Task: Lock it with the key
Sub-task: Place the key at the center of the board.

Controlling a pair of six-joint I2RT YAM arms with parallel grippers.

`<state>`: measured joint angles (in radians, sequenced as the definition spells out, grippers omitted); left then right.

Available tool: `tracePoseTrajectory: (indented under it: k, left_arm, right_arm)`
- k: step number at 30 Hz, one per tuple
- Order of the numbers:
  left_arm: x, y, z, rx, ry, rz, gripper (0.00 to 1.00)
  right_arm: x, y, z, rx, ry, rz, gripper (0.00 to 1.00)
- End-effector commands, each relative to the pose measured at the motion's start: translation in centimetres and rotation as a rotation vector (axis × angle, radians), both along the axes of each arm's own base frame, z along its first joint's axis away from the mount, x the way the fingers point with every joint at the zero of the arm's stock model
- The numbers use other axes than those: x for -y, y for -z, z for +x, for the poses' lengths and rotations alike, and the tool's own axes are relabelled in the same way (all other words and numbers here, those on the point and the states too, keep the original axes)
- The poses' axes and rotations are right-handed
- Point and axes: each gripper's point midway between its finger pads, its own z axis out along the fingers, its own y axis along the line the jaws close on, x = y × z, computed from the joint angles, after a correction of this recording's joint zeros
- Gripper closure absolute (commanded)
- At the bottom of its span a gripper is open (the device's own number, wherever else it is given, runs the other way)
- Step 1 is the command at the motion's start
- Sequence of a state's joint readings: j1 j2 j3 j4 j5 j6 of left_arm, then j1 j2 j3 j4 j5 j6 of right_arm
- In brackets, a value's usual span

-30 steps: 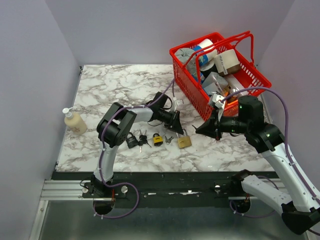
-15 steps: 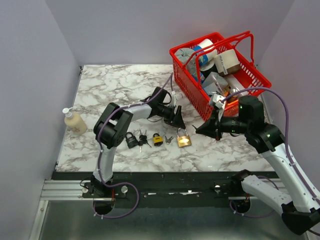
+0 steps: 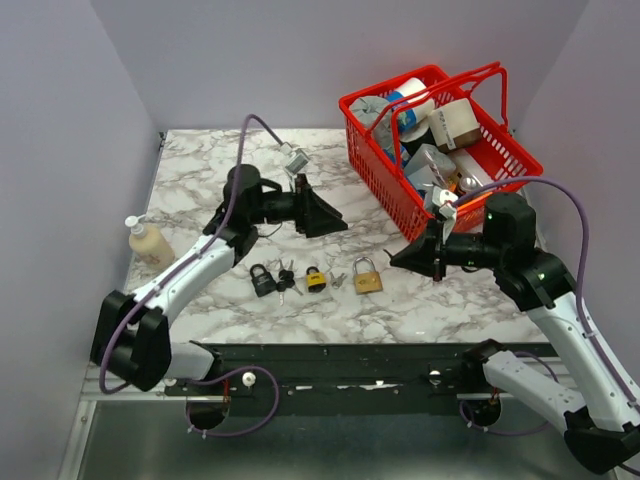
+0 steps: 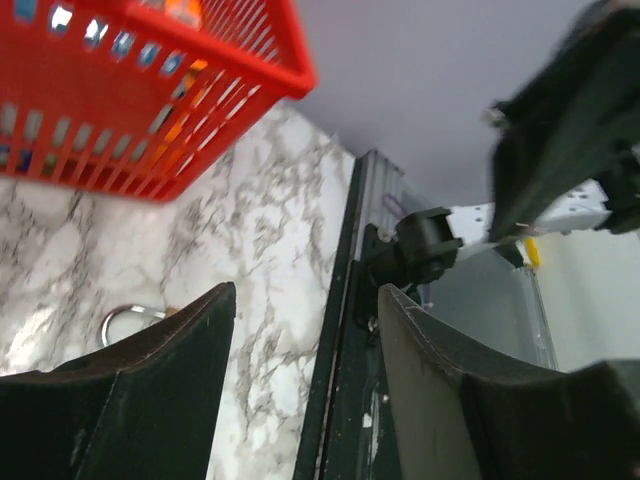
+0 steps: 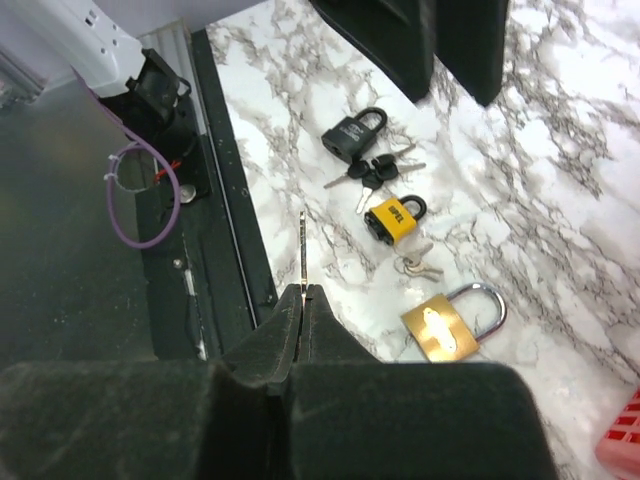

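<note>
A brass padlock [image 3: 367,278] lies on the marble table, also in the right wrist view [image 5: 448,322], its shackle closed. My right gripper [image 3: 400,260] hangs just right of it and is shut on a thin key [image 5: 303,250] whose blade sticks out past the fingertips. My left gripper [image 3: 335,225] is open and empty, raised above the table behind the padlocks; in its own view the fingers [image 4: 160,390] stand wide apart. A yellow padlock [image 3: 316,278] and a black padlock [image 3: 263,281] lie left of the brass one, with loose keys [image 3: 285,277] between them.
A red basket [image 3: 440,140] full of items stands at the back right, close behind the right gripper. A soap bottle [image 3: 150,244] stands at the left edge. The table's front rail [image 3: 330,352] runs just below the padlocks.
My left arm has pulled back up and to the left, away from the brass padlock, its gripper open. The brass padlock stays on the table. The right arm has barely moved.
</note>
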<state>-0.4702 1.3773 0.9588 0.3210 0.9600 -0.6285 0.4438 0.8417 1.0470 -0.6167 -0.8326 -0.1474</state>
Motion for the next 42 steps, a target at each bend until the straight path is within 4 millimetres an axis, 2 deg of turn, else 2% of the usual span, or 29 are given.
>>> tracePoseTrajectory:
  k: [1, 4, 8, 11, 13, 21, 24, 29, 33, 37, 39, 42]
  left_arm:
    - [-1.2, -6.0, -4.7, 0.182, 0.099, -0.173, 0.37]
    - [-1.7, -8.3, -6.6, 0.270, 0.112, -0.256, 0.41]
    - [-0.6, -10.2, -9.0, 0.381, 0.177, -0.304, 0.48]
    - [0.1, -11.5, -9.6, 0.420, 0.192, -0.333, 0.50]
    - [0.9, -12.1, -9.8, 0.418, 0.200, -0.347, 0.55]
    - [3.2, -12.6, -10.9, 0.388, 0.230, -0.382, 0.64]
    - [4.1, -12.2, -9.9, 0.335, 0.171, -0.361, 0.69]
    - [4.5, -12.7, -10.4, 0.321, 0.185, -0.380, 0.74]
    - [4.8, -12.2, -11.0, 0.319, 0.208, -0.376, 0.76]
    - [4.9, -11.8, -10.7, 0.297, 0.190, -0.366, 0.69]
    - [4.9, -12.0, -10.7, 0.300, 0.190, -0.371, 0.70]
    - [4.9, -12.6, -10.7, 0.304, 0.191, -0.385, 0.79]
  right_arm:
    - [-0.7, -2.1, -0.9, 0.040, -0.062, 0.084, 0.99]
    - [-1.0, -3.1, -1.3, 0.050, -0.088, 0.123, 0.99]
    - [-1.3, -4.1, -1.4, 0.076, -0.103, 0.166, 0.99]
    - [-1.4, -4.1, -1.4, 0.072, -0.107, 0.174, 0.99]
    - [-1.5, -4.2, -1.5, 0.046, -0.103, 0.180, 0.99]
    - [-1.7, -4.5, -1.1, 0.016, -0.086, 0.200, 0.99]
    - [-1.8, -4.7, -1.1, 0.011, -0.086, 0.210, 0.99]
    - [-1.9, -4.7, -1.1, -0.013, -0.080, 0.218, 0.99]
    - [-1.9, -4.9, -0.9, -0.016, -0.074, 0.223, 0.99]
    - [-2.0, -5.1, -0.9, -0.018, -0.077, 0.228, 0.99]
    - [-2.0, -5.0, -0.9, -0.022, -0.079, 0.228, 0.99]
    - [-2.0, -4.9, -0.9, -0.031, -0.081, 0.228, 0.99]
